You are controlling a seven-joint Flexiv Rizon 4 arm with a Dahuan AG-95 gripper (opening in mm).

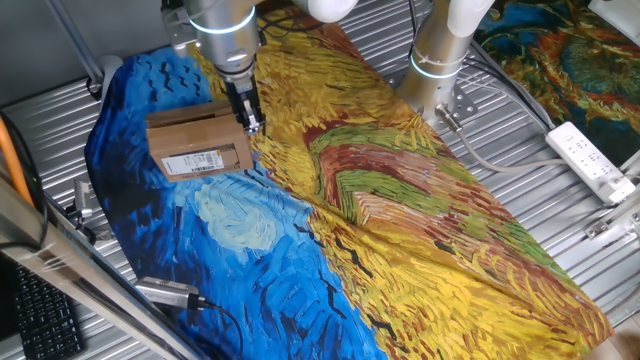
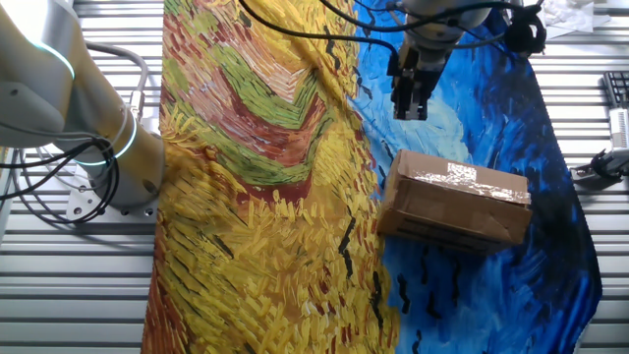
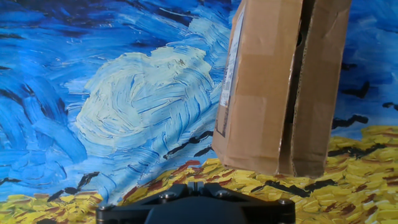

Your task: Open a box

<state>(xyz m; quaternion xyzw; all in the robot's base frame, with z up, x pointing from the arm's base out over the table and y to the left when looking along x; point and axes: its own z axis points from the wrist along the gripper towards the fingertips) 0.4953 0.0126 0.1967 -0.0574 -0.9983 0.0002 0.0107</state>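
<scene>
Pincer (image 1: 249, 118) hung from the silver arm just beside one short end of the box (image 1: 199, 141), its dark fingers pointing down toward the painted cloth (image 1: 420, 230). In the other fixed view the pincer (image 2: 410, 90) appeared clear of the box (image 2: 454, 199), higher in the frame, with blue cloth (image 2: 256, 197) showing between them. The fingers looked drawn close together with nothing between them, though I could not tell for sure whether they were fully pressed together.

The box sat on the blue part of the cloth, near where blue met the yellow wheat-field pattern. It was brown corrugated cardboard, and its top flaps lay nearly flat, with a dark seam running between them in the hand view, where the box (image 3: 280, 87) filled the upper right. A white barcode label (image 1: 197, 161) was stuck on the long side facing one fixed camera; black bars showed, but the print was too small to read. Shiny clear tape (image 2: 460, 180) glinted across the top.

A second silver arm base (image 1: 440, 55) stood on the ribbed metal table (image 1: 520, 150). A white power strip (image 1: 592, 160) lay near the table's edge.
</scene>
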